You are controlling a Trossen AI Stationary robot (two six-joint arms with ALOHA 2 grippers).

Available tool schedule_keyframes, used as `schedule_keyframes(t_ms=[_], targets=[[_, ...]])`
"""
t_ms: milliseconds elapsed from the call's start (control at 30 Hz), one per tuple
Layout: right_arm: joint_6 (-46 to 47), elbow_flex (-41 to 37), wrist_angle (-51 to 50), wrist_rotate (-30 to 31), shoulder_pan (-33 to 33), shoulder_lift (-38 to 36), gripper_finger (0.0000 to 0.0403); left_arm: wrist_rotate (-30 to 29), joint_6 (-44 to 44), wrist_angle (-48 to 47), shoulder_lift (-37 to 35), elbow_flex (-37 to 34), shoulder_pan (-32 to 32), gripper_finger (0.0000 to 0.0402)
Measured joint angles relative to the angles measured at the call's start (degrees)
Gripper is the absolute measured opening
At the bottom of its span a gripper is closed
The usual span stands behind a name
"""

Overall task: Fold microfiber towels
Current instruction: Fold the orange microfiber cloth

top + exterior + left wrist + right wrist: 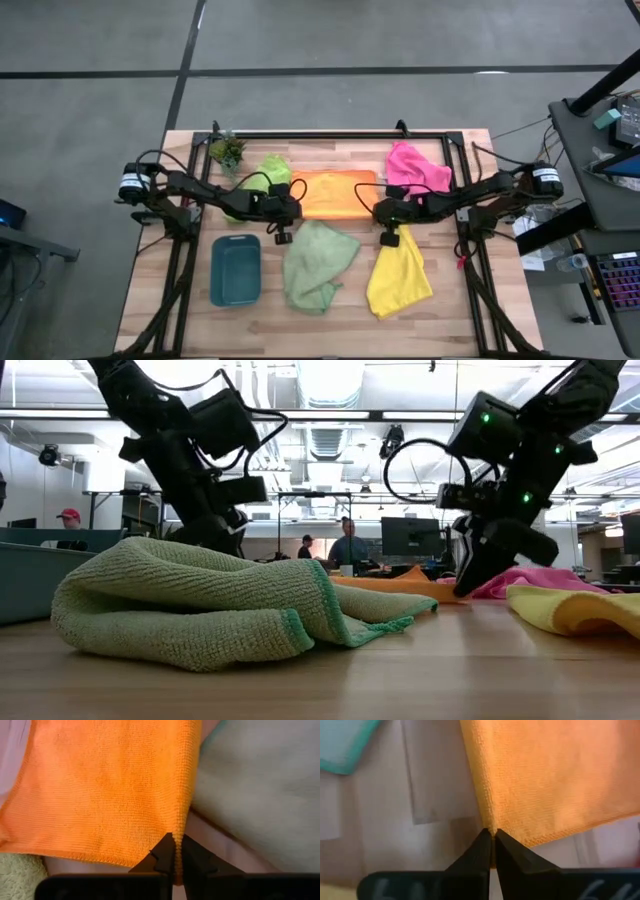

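Both end effectors pinch the orange towel [335, 194] on the worktop [470, 310].

The left end effector [176, 851] is clamped on one near corner, the right end effector [491, 844] on the other, shown only by the wrist views. From above, pale sage towel [314, 262] and yellow towel [398, 276] lie nearer than the orange one, pink towel [412, 163] and lime towel [268, 175] flank it.

No readable text, label or number shows anywhere.
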Motion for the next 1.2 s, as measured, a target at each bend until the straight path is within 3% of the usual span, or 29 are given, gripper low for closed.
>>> schedule_keyframes(t_ms=[100,267,367,633,1200], targets=[[0.9,1.5,-4.5,0.0,1.4,-2.2,0.0009,0.6,0.0,-2.7,-0.7,1.0,-0.9,0.0008],[2.0,5.2,-10.9,0.0,3.4,-4.6,0.0009,7.6,-0.1,-2.8,-2.0,2.3,-2.2,0.0008],[1.9,8.1,-15.2,0.0,3.5,-4.8,0.0009,8.7,0.2,-3.4,-3.4,3.0,-2.5,0.0008],[-4.1,12.8,-19.5,2.4,2.7,-4.4,0.0009,2.9,6.0,-10.0,-7.0,4.5,0.2,0.0008],[-11.5,13.2,-17.8,3.4,-11.0,-4.3,0.0009,2.7,12.8,-6.8,-7.1,4.3,11.9,0.0008]])
